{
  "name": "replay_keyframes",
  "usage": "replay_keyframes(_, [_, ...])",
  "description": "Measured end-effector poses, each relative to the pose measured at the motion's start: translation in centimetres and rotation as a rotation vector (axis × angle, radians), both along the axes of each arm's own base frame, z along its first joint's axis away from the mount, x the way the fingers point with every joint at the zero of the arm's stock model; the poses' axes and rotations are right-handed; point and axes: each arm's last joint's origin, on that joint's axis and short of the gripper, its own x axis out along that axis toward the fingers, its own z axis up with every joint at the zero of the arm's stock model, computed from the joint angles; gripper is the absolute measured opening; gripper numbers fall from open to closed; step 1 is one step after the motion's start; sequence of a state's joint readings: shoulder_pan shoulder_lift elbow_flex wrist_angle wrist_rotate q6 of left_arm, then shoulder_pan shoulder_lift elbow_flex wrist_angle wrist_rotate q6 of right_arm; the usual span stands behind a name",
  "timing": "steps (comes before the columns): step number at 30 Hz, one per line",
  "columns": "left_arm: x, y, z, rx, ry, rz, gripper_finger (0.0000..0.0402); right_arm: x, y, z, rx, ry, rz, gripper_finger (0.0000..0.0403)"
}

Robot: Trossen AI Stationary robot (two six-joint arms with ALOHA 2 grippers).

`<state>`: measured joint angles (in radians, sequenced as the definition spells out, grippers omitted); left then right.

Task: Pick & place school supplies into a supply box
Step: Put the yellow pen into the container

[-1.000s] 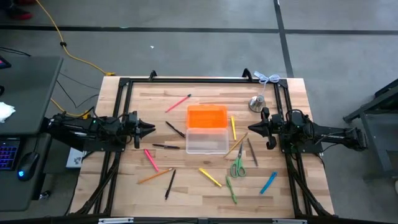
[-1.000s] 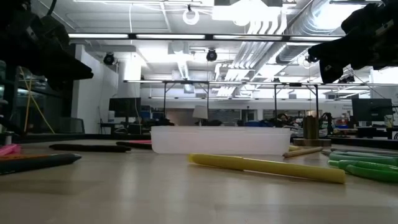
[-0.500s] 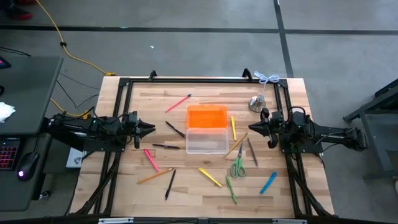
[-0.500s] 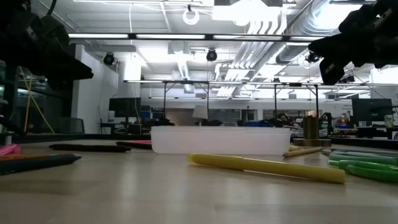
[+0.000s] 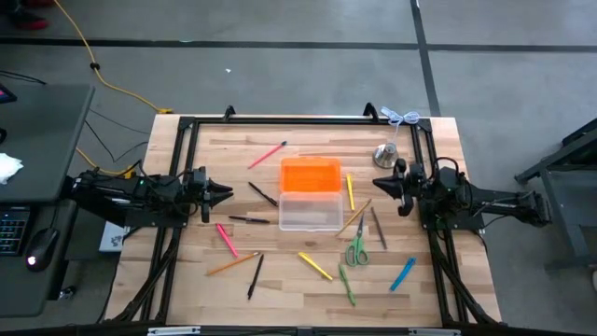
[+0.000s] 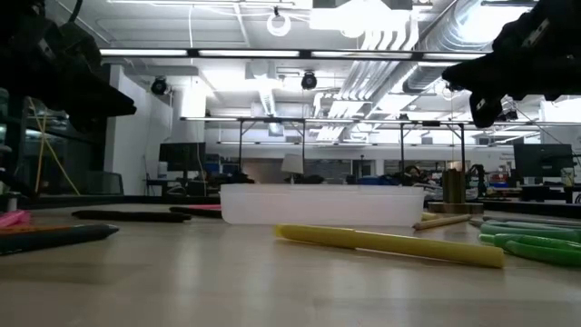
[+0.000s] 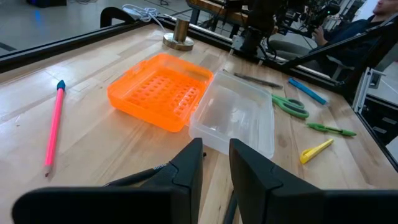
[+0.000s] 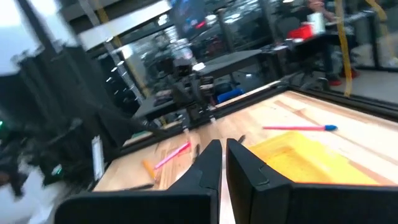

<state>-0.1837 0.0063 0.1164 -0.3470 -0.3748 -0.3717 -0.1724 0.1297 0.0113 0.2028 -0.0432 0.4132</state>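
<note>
Left gripper (image 5: 227, 193) poised above the tabletop's (image 5: 280, 280) left side, fingers slightly parted, holding nothing. At centre, supply box (image 5: 311, 210) lying open, orange lid (image 5: 311, 175) folded back, pens and scissors (image 5: 356, 250) scattered around. At right, right gripper (image 5: 377, 184) closed and empty, raised near the silver bell (image 5: 384, 155).

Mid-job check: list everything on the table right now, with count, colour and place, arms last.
supply box: one, clear, table centre, empty, orange lid open flat
pink pencil: one, beyond the lid's left
pink marker: one, front left
black pens: three, left of box
orange pencil: one, front left
yellow markers: two, front and right of box
scissors: one, green handles, right front
blue marker: one, front right
bell: one, silver, far right
left gripper: left edge, slightly open, empty
right gripper: right edge, shut, empty
</note>
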Motion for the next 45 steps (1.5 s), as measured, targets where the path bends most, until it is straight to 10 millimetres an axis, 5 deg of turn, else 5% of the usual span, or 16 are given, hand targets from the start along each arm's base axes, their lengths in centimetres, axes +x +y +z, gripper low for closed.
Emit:
replay_keyframes(6, [0.0,0.0,0.0,0.000,0.000,0.000,0.0111,-0.1,-0.1,0.9,0.016,-0.051,-0.038,0.0000])
replay_keyframes(17, [0.0,0.0,0.0,0.000,0.001,0.000,0.0111,-0.2,-0.2,6.9,-0.077,-0.035,-0.072,0.0000])
replay_keyframes(32, [0.0,0.0,0.0,0.000,0.000,0.000,0.0111,6.4,-0.9,13.0,-0.146,0.338,-0.013,0.0000])
replay_keyframes(45, [0.0,0.0,-0.1,0.003,0.014,0.000,0.0111,10.9,-1.7,11.8,0.032,0.693,-0.059,0.0000])
